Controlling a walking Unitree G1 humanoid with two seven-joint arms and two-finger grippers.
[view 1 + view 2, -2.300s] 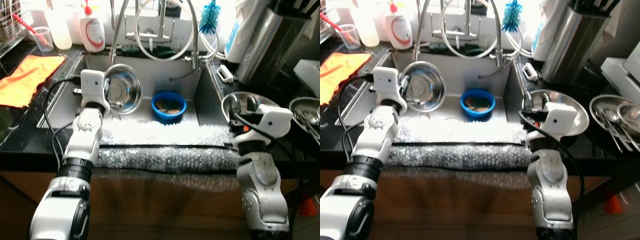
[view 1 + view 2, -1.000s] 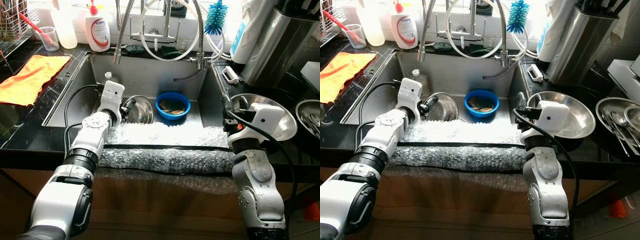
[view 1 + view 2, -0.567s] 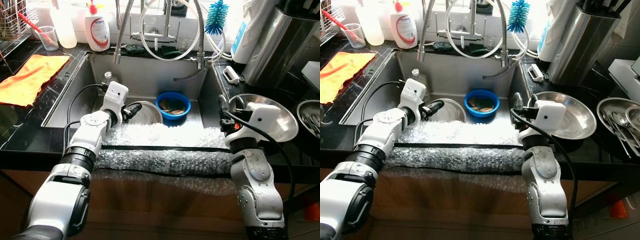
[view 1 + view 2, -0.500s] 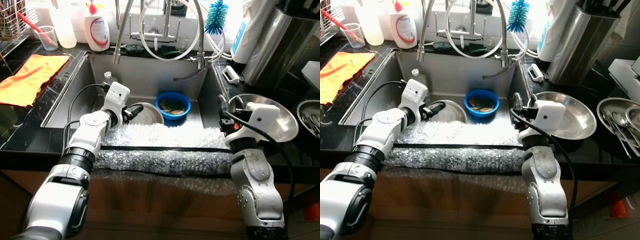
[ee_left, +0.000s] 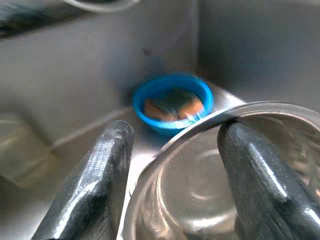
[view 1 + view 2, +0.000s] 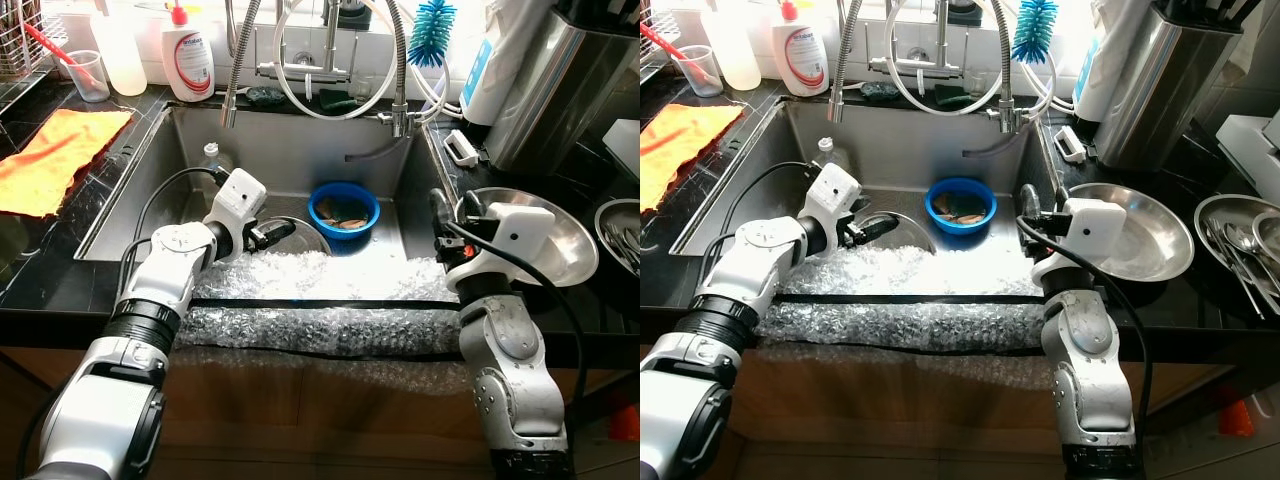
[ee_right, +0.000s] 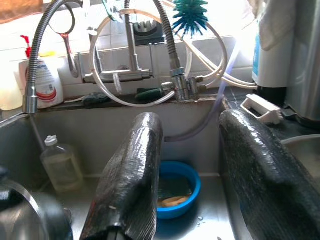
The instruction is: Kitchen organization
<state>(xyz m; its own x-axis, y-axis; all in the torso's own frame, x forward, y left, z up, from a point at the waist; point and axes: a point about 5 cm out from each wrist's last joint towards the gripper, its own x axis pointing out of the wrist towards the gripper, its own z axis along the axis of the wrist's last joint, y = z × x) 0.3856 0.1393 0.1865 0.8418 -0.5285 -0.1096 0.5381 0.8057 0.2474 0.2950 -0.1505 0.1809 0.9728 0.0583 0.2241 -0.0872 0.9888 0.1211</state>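
A steel bowl [image 6: 310,241] rests on the sink floor, partly hidden behind the bubble wrap [image 6: 320,290] draped over the sink's front edge. My left gripper [image 6: 283,233] is open and straddles the bowl's rim: in the left wrist view one finger [image 5: 92,190] is outside the bowl [image 5: 200,190] and the other [image 5: 255,180] inside, with a gap at the rim. A blue bowl [image 6: 343,208] with sponges sits just behind it. My right gripper [image 6: 437,206] hovers open and empty at the sink's right edge, its fingers [image 7: 132,185] facing the faucet.
A wide steel pan [image 6: 555,240] lies on the counter by my right arm, with a utensil tray [image 6: 620,225] beyond. A small bottle [image 6: 210,160] stands in the sink. Soap bottle [image 6: 190,62], cup [image 6: 88,75] and orange cloth [image 6: 55,150] are at left; brush [image 6: 430,30] and hoses hang above.
My left arm brought the steel bowl down from the back left of the sink to its floor and slid it right toward the blue bowl. The right gripper barely moved.
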